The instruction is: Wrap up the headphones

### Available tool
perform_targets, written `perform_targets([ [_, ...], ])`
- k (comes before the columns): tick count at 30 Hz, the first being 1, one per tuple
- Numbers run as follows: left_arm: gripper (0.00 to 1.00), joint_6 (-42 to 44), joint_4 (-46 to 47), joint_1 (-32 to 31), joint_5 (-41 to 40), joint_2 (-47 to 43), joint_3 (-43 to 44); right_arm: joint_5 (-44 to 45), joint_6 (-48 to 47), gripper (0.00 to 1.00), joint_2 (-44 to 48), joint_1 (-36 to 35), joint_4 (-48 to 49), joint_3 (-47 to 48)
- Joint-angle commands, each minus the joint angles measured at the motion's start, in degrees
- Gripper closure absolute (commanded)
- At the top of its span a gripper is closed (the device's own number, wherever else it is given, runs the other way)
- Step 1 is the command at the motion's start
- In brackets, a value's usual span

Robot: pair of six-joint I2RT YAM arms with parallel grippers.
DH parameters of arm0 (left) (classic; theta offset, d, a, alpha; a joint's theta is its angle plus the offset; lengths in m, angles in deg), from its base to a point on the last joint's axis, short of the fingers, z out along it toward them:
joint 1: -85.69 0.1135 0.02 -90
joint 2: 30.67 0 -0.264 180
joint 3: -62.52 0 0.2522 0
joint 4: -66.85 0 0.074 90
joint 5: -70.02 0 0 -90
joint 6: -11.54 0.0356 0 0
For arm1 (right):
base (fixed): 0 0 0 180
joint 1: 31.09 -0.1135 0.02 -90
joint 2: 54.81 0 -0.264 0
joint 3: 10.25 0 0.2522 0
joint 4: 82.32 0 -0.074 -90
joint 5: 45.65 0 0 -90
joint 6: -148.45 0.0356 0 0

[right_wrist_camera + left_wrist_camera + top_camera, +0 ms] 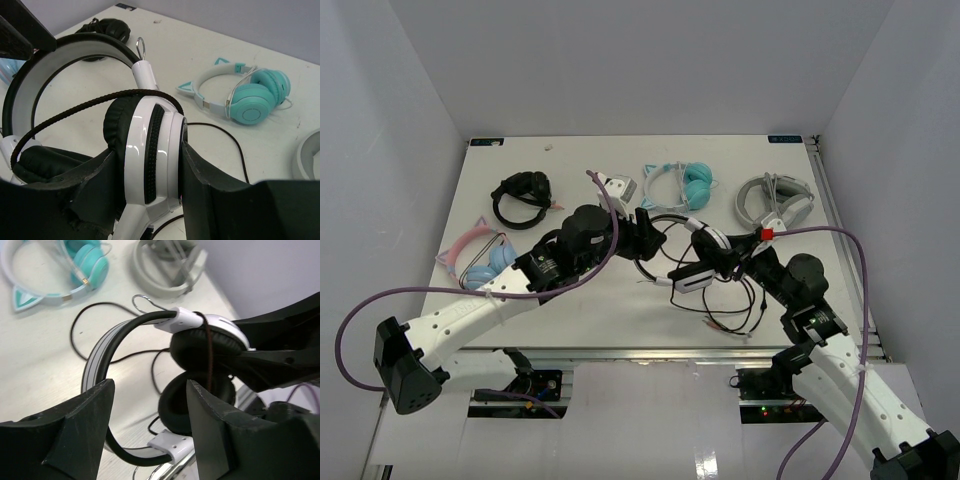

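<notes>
The white headphones (698, 256) with black trim are held up at the table's middle. My right gripper (147, 155) is shut on one ear cup (150, 140), a finger on each side of it. The thin black cable (75, 107) drapes over that cup, and the rest trails on the table (740, 312). My left gripper (150, 425) is open, its jaws wide apart. The white headband (97, 357) and its lower slider (170, 444) show between them, with no visible touch. In the top view the left gripper (648, 232) sits just left of the headphones, facing the right gripper (712, 258).
Teal cat-ear headphones (682, 180) and grey-and-white headphones (775, 200) lie at the back right. Small black headphones (523, 195) and pink-and-blue cat-ear headphones (480, 255) lie at the left. A small white camera sits on the left gripper. White walls enclose the table.
</notes>
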Motion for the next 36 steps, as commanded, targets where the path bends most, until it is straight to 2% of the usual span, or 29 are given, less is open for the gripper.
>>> perform_targets([
  [1,0.30,3.6,-9.2,0.2,-9.7,-0.1,4.1,-0.3,0.7,0.92,0.6,-0.4,6.8,3.6],
  [4,0.30,4.6,-10.6,0.3,-9.3,0.2,4.5,-0.3,0.7,0.92,0.3,-0.4,7.0,3.3],
  [7,0.25,4.8,-12.5,0.3,-7.9,0.4,4.9,-0.3,0.7,0.92,-0.2,-0.5,7.1,3.2],
  [12,0.21,4.4,-16.7,0.2,-10.9,1.4,6.3,-0.6,0.6,0.92,-0.9,-0.5,7.1,3.4],
  [15,0.20,4.4,-16.5,0.2,-9.8,2.2,6.4,-0.9,0.8,0.92,-1.5,-0.6,7.2,3.4],
  [24,0.33,4.6,-14.8,0.2,-2.9,7.5,7.1,-1.0,0.9,0.92,-4.0,-2.4,8.2,3.6],
  [25,0.35,4.5,-14.7,0.2,-2.7,8.2,7.0,-0.9,0.9,0.92,-4.1,-2.6,8.2,3.7],
  [31,0.76,4.0,-14.7,0.2,-3.1,9.4,7.0,0.1,0.4,0.92,-4.3,-3.5,8.0,4.0],
  [33,0.95,3.7,-15.4,0.2,-3.2,9.7,7.4,0.6,0.7,0.91,-4.8,-3.6,7.8,4.6],
  [34,1.00,3.4,-15.6,0.3,-3.6,9.8,7.6,1.0,0.9,0.82,-5.3,-3.6,7.4,4.9],
  [36,1.00,3.1,-16.1,0.3,-5.3,9.9,8.2,2.4,1.8,0.51,-6.4,-3.7,5.7,7.0],
])
